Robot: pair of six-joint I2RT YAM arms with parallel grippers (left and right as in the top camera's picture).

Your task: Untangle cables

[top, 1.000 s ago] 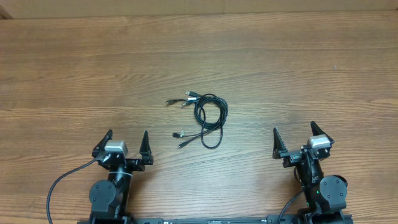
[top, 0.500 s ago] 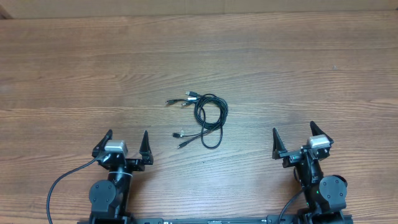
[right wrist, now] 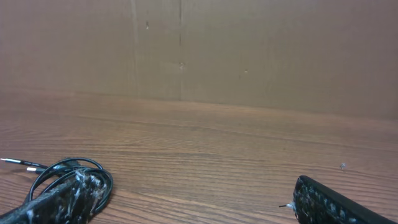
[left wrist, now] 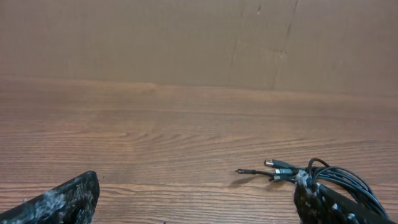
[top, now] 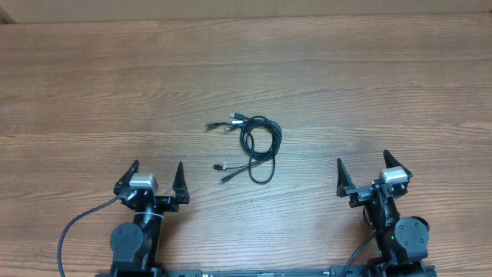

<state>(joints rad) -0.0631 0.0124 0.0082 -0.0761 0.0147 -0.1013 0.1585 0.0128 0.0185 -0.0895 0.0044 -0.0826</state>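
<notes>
A small tangle of thin black cables (top: 257,146) lies on the wooden table near its middle, looped, with plug ends sticking out to the left (top: 231,121) and lower left (top: 223,165). My left gripper (top: 154,175) stands open near the front edge, left of and below the tangle. My right gripper (top: 367,171) stands open at the front right, apart from the tangle. In the left wrist view the cables (left wrist: 348,180) lie ahead to the right, past my right fingertip (left wrist: 323,202). The right wrist view has the cables (right wrist: 62,169) at the far left, behind a fingertip (right wrist: 62,199).
Thick black wires (top: 73,231) run from the arm bases at the table's front edge. A brown cardboard wall (left wrist: 199,37) stands along the table's far side. Bare wood grain surrounds the tangle.
</notes>
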